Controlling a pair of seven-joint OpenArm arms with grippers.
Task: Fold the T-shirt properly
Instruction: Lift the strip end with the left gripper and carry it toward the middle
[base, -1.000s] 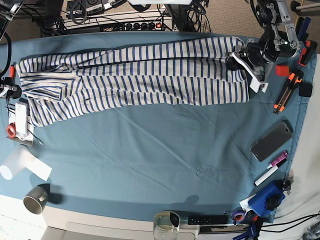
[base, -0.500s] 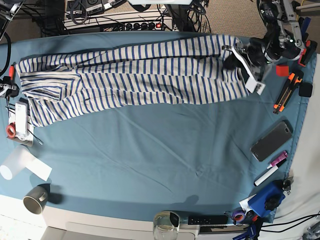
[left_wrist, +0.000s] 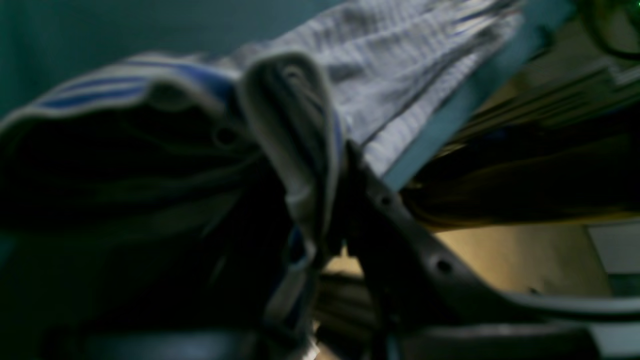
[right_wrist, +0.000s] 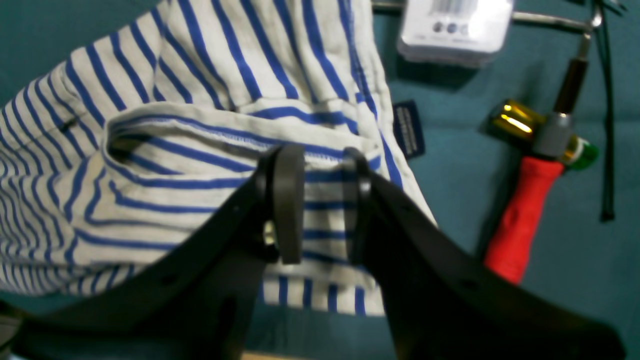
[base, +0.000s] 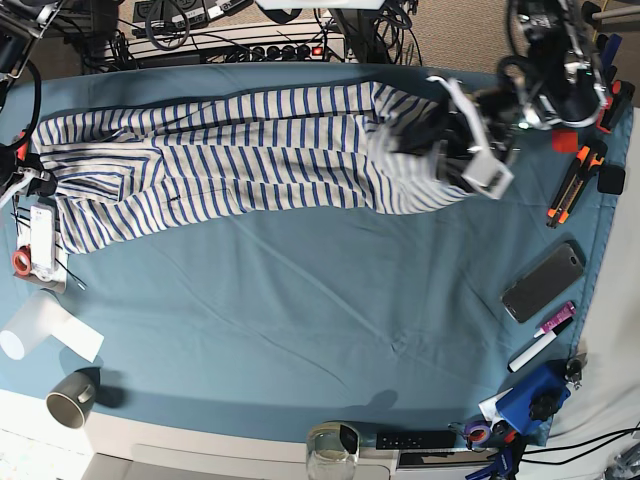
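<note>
The white, blue-striped T-shirt (base: 230, 160) lies stretched along the far side of the teal tablecloth (base: 300, 300). My left gripper (base: 462, 140) is shut on the shirt's right end and holds it lifted and bunched above the rest. In the blurred left wrist view a roll of cloth (left_wrist: 300, 150) is pinched in that gripper (left_wrist: 325, 220). My right gripper (right_wrist: 322, 210) stands over the shirt's left end (right_wrist: 200, 130), its jaws a finger's width apart. Flat striped cloth shows in the gap.
A red-handled tool (right_wrist: 520, 225) and a white box (right_wrist: 452, 25) lie beside the shirt's left end. On the right are orange-black tools (base: 575, 180), a phone (base: 542, 282) and a marker (base: 540, 340). A cup (base: 70, 400) and paper (base: 45, 330) sit front left.
My left gripper has travelled left with the shirt's right end, lifting it off the cloth and carrying it over the body. The right gripper has barely moved.
</note>
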